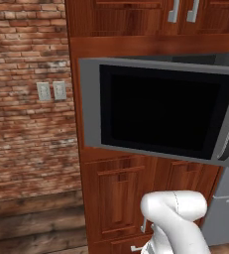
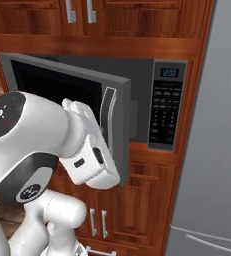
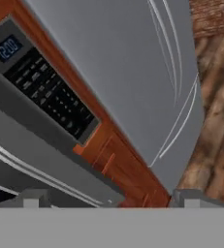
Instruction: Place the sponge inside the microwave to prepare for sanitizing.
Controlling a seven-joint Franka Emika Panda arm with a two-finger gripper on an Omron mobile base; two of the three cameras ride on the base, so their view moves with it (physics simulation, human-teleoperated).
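Showing at the bottom of the hand view, the gripper (image 3: pixel 108 199) has its two grey fingertips (image 3: pixel 33 197) set wide apart with nothing between them. The hand camera is rolled, so the scene runs diagonally. In the right base view the white hand sits close against the free edge of the microwave door (image 2: pixel 67 92), next to the door handle (image 2: pixel 106 111); contact cannot be confirmed.

The microwave (image 2: pixel 157 105) is built into wooden cabinetry (image 2: pixel 137 197), below the upper cabinets (image 1: pixel 136 17) and above the lower panelled doors. Its long axis is horizontal and its front faces the robot. The door is hinged on the left and stands swung partly outward, its black glass (image 1: pixel 160 111) angled toward the left base camera. The keypad panel (image 2: pixel 166 107), with a lit clock display (image 3: pixel 8 47), occupies the right end of the unit.

A grey refrigerator (image 2: pixel 212 150) stands just right of the cabinetry. A brick wall (image 1: pixel 27 99) with two outlet plates (image 1: pixel 52 91) lies to the left.
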